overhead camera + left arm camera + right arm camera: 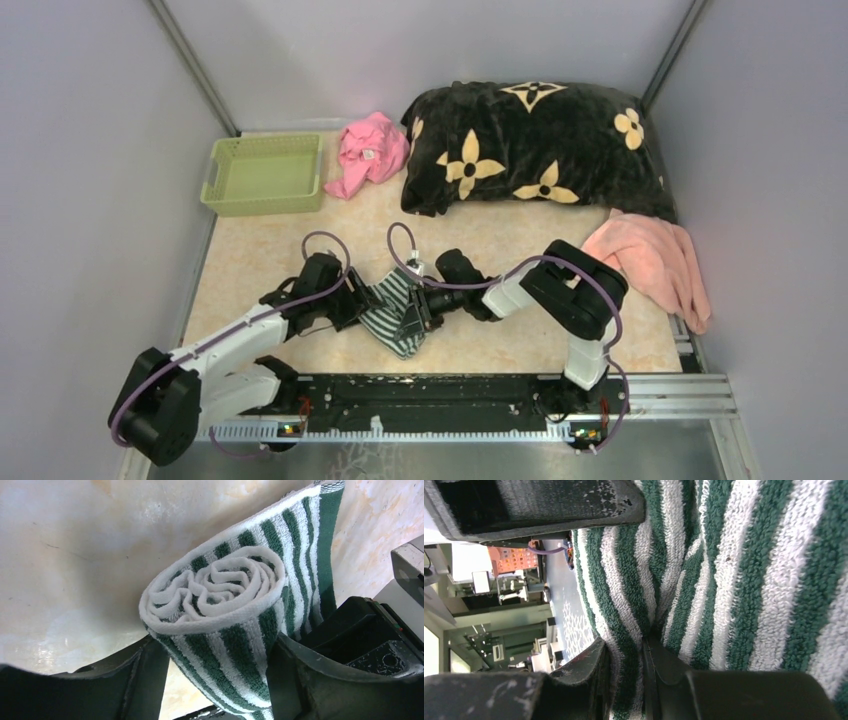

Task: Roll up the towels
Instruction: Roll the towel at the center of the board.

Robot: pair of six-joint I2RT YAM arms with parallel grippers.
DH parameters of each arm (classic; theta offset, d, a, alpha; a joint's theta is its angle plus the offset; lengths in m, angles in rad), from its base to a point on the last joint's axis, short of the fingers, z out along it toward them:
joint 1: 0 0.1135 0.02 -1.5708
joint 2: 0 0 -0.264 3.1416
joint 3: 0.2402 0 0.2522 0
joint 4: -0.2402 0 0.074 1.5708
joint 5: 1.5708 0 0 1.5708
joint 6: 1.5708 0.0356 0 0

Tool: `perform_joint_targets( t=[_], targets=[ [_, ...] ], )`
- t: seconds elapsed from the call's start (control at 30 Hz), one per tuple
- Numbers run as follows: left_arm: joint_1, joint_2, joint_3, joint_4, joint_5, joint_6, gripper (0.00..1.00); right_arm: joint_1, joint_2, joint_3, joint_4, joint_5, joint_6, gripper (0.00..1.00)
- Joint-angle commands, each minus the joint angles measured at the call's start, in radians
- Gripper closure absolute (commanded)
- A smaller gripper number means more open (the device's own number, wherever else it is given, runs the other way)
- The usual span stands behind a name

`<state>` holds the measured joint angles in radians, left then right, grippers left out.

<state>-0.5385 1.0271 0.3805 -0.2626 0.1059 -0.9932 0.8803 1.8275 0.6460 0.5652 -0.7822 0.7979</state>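
The dark green towel with white stripes (393,312) is rolled up and sits near the table's front middle, between both grippers. In the left wrist view its rolled end (220,592) shows a white spiral. My left gripper (362,300) is closing on the roll, with one finger against each side of it (215,680). My right gripper (420,308) is shut on a fold of the same towel (626,652), whose stripes (734,580) fill that view. The pale salmon-pink towel (655,258) lies crumpled at the right edge, away from both grippers.
A big black pillow with tan flowers (535,145) lies at the back right. A bright pink cloth (370,150) is bunched beside it. A light green basket (265,172) stands at the back left. Grey walls close in the table on three sides.
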Motion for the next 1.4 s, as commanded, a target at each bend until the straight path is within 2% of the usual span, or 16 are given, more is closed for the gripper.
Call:
perform_joint_targets(
  t=[0.0,0.17,0.3,0.4,0.53,0.63,0.77,0.93,1.2,1.27,1.37],
  targets=[
    [0.001,0.059,-0.034,-0.022,-0.028,0.034,0.34,0.022,-0.016,-0.033,-0.162,0.135,-0.053,0.91],
    [0.0,0.121,-0.015,-0.005,-0.031,0.058,0.49,0.129,-0.198,0.084,-0.501,0.414,-0.227,0.67],
    [0.0,0.139,0.004,-0.026,-0.047,0.074,0.52,0.236,-0.321,0.171,-0.725,0.709,-0.3,0.48],
    [-0.001,0.134,0.004,-0.035,-0.055,0.076,0.52,0.352,-0.371,0.267,-0.86,0.971,-0.36,0.39],
    [-0.002,0.131,0.008,-0.04,-0.057,0.072,0.51,0.49,-0.348,0.376,-0.945,1.22,-0.435,0.35],
    [-0.003,0.131,0.012,-0.045,-0.058,0.071,0.5,0.569,-0.27,0.454,-0.994,1.351,-0.465,0.34],
    [-0.003,0.124,0.014,-0.049,-0.06,0.069,0.49,0.635,-0.123,0.56,-1.067,1.449,-0.478,0.34],
    [-0.005,0.122,0.019,-0.047,-0.058,0.064,0.49,0.674,0.029,0.627,-1.145,1.488,-0.468,0.34],
    [-0.005,0.116,0.022,-0.033,-0.053,0.054,0.43,0.673,0.157,0.572,-1.139,1.442,-0.44,0.38],
    [-0.005,0.111,0.031,-0.04,-0.057,0.055,0.41,0.663,0.178,0.555,-1.137,1.418,-0.434,0.44],
    [-0.003,0.08,0.051,-0.079,-0.088,0.053,0.36,0.632,0.16,0.508,-1.106,1.342,-0.439,0.66]
  ],
)
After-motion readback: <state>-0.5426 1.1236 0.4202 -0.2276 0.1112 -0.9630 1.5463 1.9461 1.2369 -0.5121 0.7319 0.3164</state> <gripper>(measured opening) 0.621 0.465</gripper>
